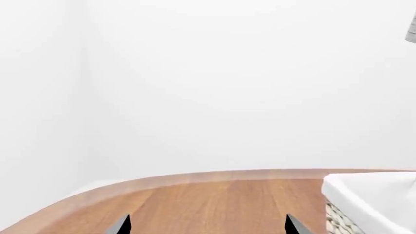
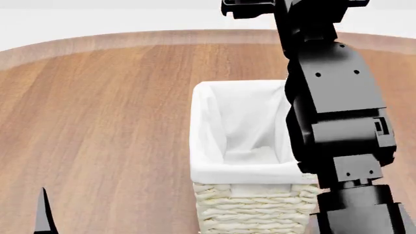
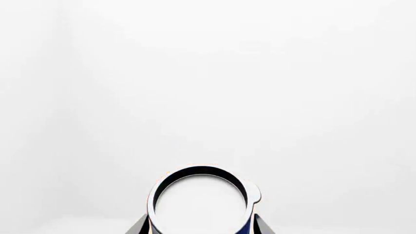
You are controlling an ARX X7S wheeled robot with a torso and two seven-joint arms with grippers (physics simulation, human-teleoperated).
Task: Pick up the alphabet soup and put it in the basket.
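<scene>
In the right wrist view the alphabet soup (image 3: 200,202) shows end-on as a round white top with a dark rim and a strip of blue label at one side. My right gripper (image 3: 201,227) is shut on it, one finger against each side, with only white background behind. The head view has the cream wicker basket (image 2: 242,171) with its white lining at the centre of the table. My right arm (image 2: 334,97) rises along its right side to the top edge, and the can is hidden there. My left gripper (image 1: 208,225) is open over bare wood, left of the basket (image 1: 370,197).
The round wooden table (image 2: 97,112) spreads wide to the left of and beyond the basket, with its curved edge (image 1: 195,178) near a white wall. One left fingertip (image 2: 44,217) shows at the lower left of the head view. A grey part (image 1: 411,29) pokes in at one edge of the left wrist view.
</scene>
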